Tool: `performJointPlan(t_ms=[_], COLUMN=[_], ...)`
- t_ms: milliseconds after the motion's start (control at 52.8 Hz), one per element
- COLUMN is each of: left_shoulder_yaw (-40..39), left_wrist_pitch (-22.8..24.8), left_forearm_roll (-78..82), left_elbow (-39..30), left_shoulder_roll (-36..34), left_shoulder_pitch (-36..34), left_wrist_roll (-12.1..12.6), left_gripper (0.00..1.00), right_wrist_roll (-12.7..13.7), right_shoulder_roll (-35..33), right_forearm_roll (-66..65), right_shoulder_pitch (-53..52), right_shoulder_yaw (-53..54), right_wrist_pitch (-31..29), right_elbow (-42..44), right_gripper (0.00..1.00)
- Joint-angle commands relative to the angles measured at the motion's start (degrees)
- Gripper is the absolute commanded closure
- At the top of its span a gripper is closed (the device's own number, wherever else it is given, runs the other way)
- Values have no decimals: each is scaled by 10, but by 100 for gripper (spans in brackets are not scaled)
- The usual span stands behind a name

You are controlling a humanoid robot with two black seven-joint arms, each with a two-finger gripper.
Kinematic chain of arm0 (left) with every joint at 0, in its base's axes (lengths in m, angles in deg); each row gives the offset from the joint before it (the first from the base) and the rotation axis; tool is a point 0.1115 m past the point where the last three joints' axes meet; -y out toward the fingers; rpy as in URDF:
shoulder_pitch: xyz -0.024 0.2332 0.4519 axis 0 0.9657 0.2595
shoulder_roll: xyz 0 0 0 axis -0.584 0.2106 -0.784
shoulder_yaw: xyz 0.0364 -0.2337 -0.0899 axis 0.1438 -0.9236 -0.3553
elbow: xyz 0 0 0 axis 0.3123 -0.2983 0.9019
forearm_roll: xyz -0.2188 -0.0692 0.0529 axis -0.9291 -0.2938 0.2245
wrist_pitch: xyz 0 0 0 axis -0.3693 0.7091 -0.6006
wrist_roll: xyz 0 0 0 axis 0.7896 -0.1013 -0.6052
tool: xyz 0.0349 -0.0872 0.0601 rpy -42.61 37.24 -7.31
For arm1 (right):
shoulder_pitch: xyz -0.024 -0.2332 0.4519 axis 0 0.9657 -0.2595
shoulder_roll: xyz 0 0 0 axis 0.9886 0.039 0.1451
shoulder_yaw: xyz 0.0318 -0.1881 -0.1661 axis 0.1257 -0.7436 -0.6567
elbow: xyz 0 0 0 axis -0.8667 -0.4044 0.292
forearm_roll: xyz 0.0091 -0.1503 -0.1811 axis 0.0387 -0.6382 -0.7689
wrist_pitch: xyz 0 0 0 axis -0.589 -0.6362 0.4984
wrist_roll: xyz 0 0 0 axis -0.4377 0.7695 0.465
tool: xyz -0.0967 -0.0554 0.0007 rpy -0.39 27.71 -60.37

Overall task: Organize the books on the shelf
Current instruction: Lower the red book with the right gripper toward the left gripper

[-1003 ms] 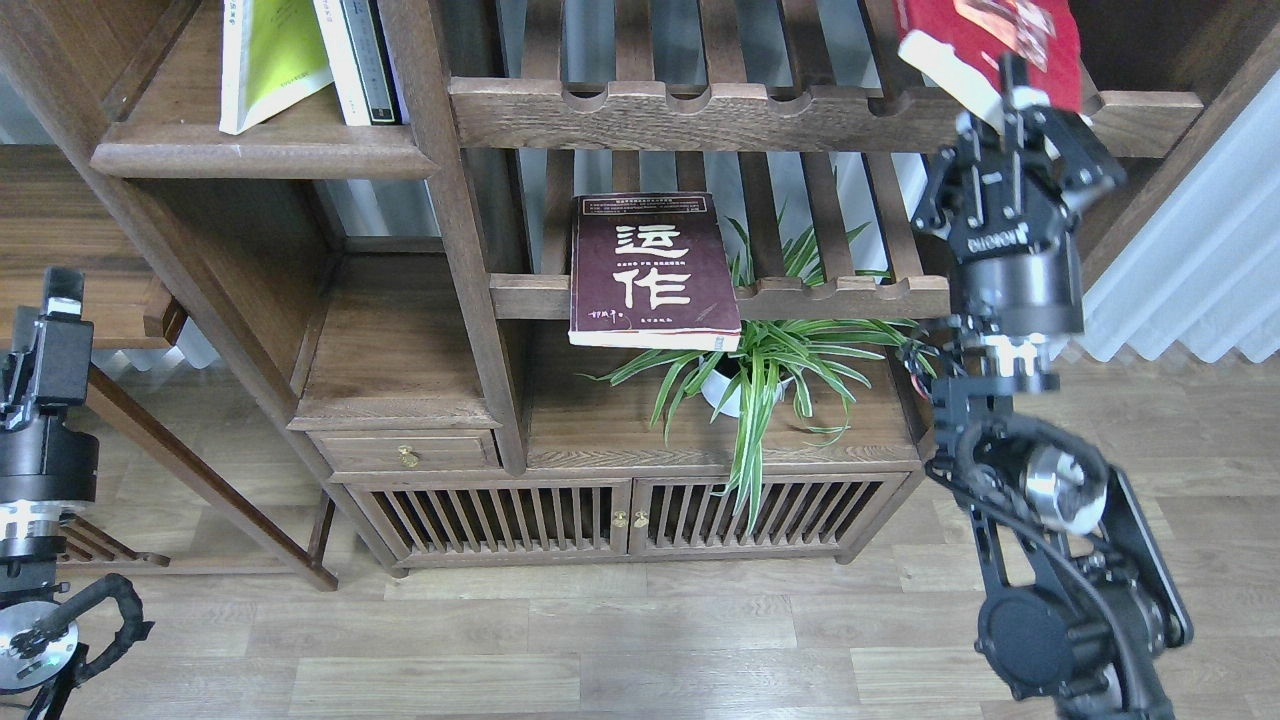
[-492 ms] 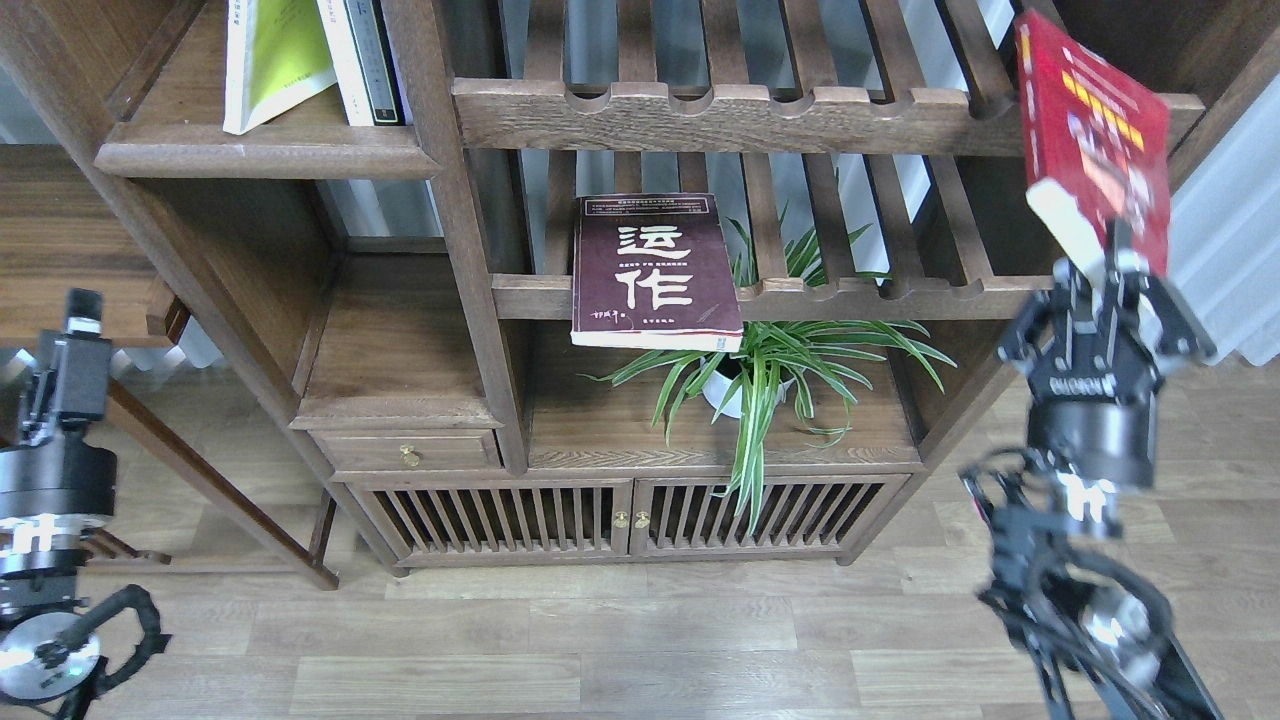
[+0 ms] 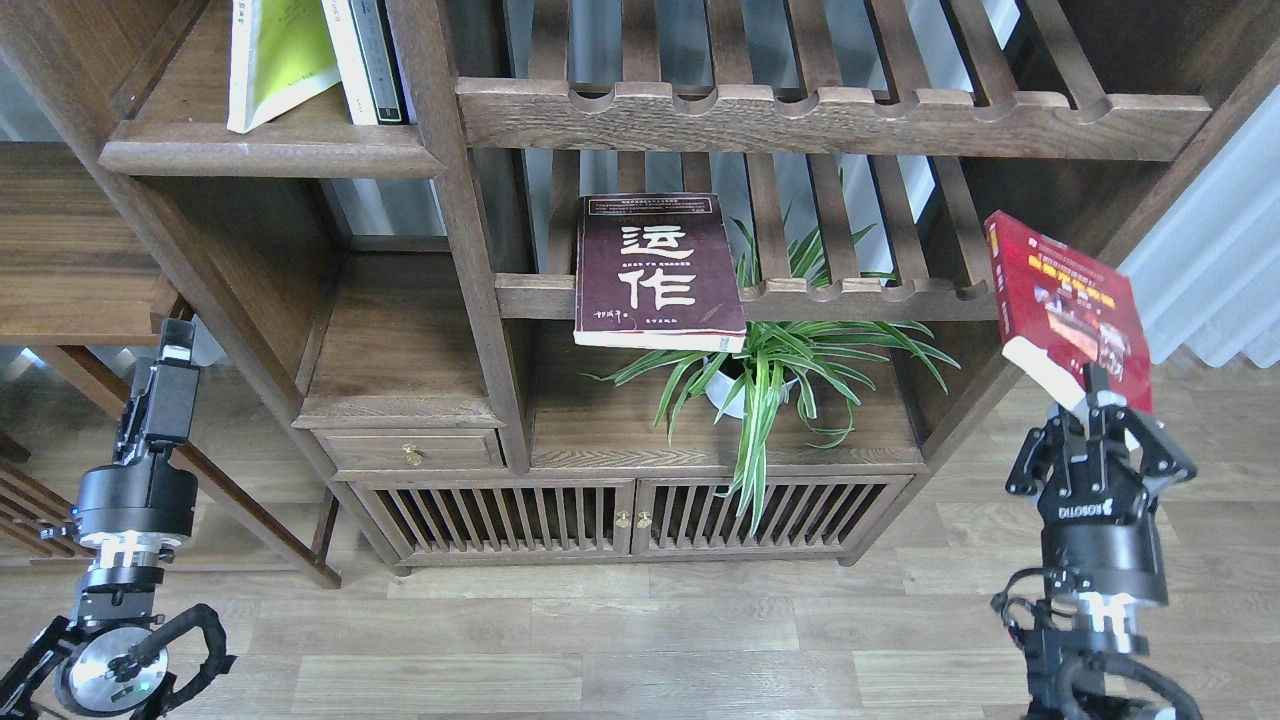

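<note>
Right gripper low at the right, clear of the cabinet, jaws clamped on the bottom edge of the red book. Book stands up from the jaws, tilted left, cover facing the camera, nothing under it but floor.

Left gripper at far left, seen edge-on and dark; cannot tell whether its jaws are apart or together. Holds nothing that I can see.

Yellow-green book stands leaning on the shelf at upper left, against thin upright books. Maroon book lies flat on the lower slatted rack, front edge overhanging the rail, above a potted plant.

Risks, as judged:
- Edge pinch only. The book's weight sits high above the grip; a quick swing may rotate it in the jaws or drop it.
- Route to the shelf crosses both slatted racks and the upright post; the tall book may clip a rail.
- Maroon book overhangs; a brush from arm or red book may tip it onto the plant.
- Leaning yellow-green book may topple when another is pushed in beside it.
</note>
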Motion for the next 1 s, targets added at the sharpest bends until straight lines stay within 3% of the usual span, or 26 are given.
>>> performJointPlan(t_ms=[0,189,227,246,398,587,984], left_shoulder_yaw=[41,122,141,163,227,299,417], left_wrist_pitch=[0,0,0,0,0,0,0], left_forearm_roll=[-46,-134,-143,-153,-175,-242,-355], left_elbow=[-1,-3,-3,-1,-2,-16,-39], left_shoulder_roll=[1,-7,-8,-11,-13,-9,10], left_shoulder_pitch=[5,32,33,35,34,27,-23], left_wrist_roll=[0,0,0,0,0,0,8], left_gripper=[0,0,0,0,0,0,0], right_wrist_roll=[14,46,62,86,121,194,194], right_shoulder_roll=[-4,-13,-13,-13,-11,-10,-11], right_forearm_roll=[0,0,-1,-1,-1,-6,-12], right_shoulder_pitch=[3,4,4,4,7,5,-45], right_shoulder_yaw=[-32,-64,-69,-74,-100,-146,-298], right_wrist_pitch=[0,0,0,0,0,0,0], right_elbow=[32,83,95,106,114,119,182], right_gripper=[90,90,89,88,87,87,87])
